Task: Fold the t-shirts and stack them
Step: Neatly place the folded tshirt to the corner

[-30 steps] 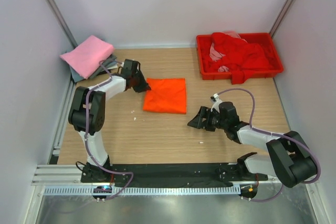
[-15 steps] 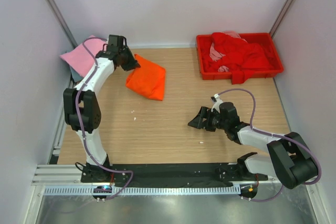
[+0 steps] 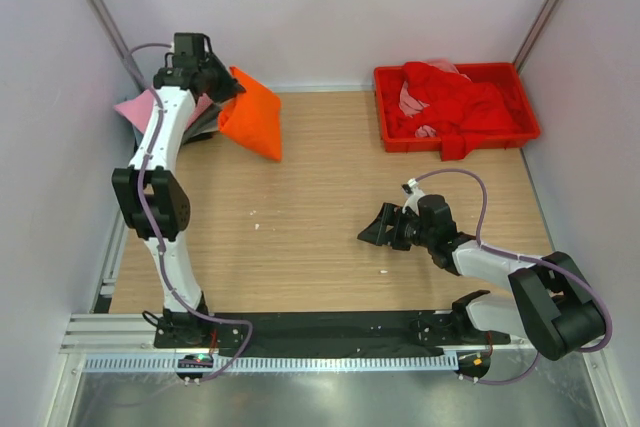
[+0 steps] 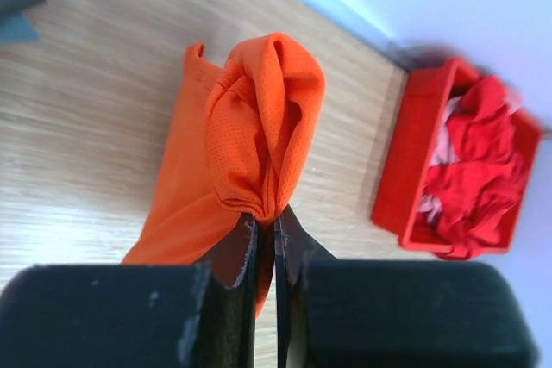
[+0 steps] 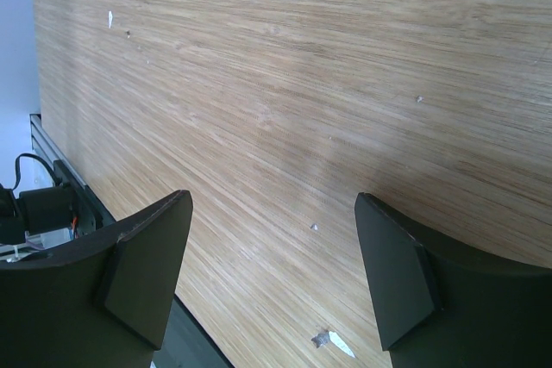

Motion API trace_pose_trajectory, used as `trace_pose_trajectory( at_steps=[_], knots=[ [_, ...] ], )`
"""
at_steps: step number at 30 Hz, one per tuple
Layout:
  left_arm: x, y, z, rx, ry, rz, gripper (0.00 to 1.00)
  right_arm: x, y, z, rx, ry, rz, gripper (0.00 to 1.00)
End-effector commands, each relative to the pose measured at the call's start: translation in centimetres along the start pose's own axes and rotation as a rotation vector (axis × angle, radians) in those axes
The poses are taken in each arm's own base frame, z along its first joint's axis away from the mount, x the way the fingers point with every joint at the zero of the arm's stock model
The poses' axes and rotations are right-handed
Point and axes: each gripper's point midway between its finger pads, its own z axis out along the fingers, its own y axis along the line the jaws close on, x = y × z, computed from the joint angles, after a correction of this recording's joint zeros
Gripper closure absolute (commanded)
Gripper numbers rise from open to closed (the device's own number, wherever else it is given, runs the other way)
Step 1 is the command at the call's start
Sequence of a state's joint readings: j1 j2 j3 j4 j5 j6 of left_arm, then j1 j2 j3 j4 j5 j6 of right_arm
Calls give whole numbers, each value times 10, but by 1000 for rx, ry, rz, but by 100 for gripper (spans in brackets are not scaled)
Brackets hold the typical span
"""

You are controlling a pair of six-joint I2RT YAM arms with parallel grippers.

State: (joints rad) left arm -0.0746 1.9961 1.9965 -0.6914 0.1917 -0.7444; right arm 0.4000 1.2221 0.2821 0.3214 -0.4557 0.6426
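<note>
orange t-shirt: folded bundle, held up at the far left corner of the tabletop, just beside the stack there. it hangs tilted, top edge high, the rest trailing down toward the wood. cannot tell whether the lowest edge touches the tabletop.
orange t-shirt, left wrist view: a thick rolled fold of mesh-textured cloth bulges above the grip point, with a flatter layer trailing below left.
left fingers: pressed together on the folded edge of the orange t-shirt, cloth pinched between them, only a thin slit between the pads.
left arm: stretched far out toward the back wall, left fingers at the shirt's upper left edge.
pink t-shirt: folded, lying on top of the stack in the far left corner, partly hidden behind the left arm.
grey t-shirt: dark edge showing under the pink one, beside the hanging orange cloth.
red t-shirts: crumpled heap in the red tray, one piece spilling over the near rim. a paler pink cloth shows among them.
red tray: far right of the tabletop, well apart from the orange t-shirt.
right fingers: spread wide, holding nothing, low over bare wood at the near right.
right fingers, right wrist view: only wood grain and a few small white specks between them.
</note>
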Motion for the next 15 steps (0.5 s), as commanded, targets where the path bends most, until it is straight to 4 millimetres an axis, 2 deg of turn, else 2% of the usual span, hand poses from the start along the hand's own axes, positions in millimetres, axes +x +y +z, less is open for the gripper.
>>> trace_pose_trajectory(
  at_steps=[1,2,4,5,7,8,9,10,11,15],
  knots=[
    [-46,-21,-26,74,-85,-45,99,-8,7,1,-30,-35,-41,18],
    [-55,-18,-29,74,-94,-59,100,-8,6,2,-28,-33,-39,18],
    [-62,-23,-30,91,-98,-67,100,-8,6,2,-30,-32,-38,18],
    [-89,-17,-42,100,-153,-94,100,-7,6,2,-31,-31,-39,18],
    [-106,-17,-48,121,-192,-108,100,-8,6,2,-30,-32,-36,18],
    [-123,-20,-59,143,-237,-126,100,-7,6,2,-30,-30,-37,18],
    [-132,-23,-65,163,-259,-130,100,-7,6,2,-32,-32,-39,18],
    [-142,-23,-65,178,-282,-140,100,-7,6,2,-30,-30,-37,18],
    [-158,-24,-77,194,-327,-149,100,-6,5,2,-28,-27,-34,18],
    [-193,-21,-93,260,-409,-231,100,-6,6,2,-33,-29,-36,18]
  ],
)
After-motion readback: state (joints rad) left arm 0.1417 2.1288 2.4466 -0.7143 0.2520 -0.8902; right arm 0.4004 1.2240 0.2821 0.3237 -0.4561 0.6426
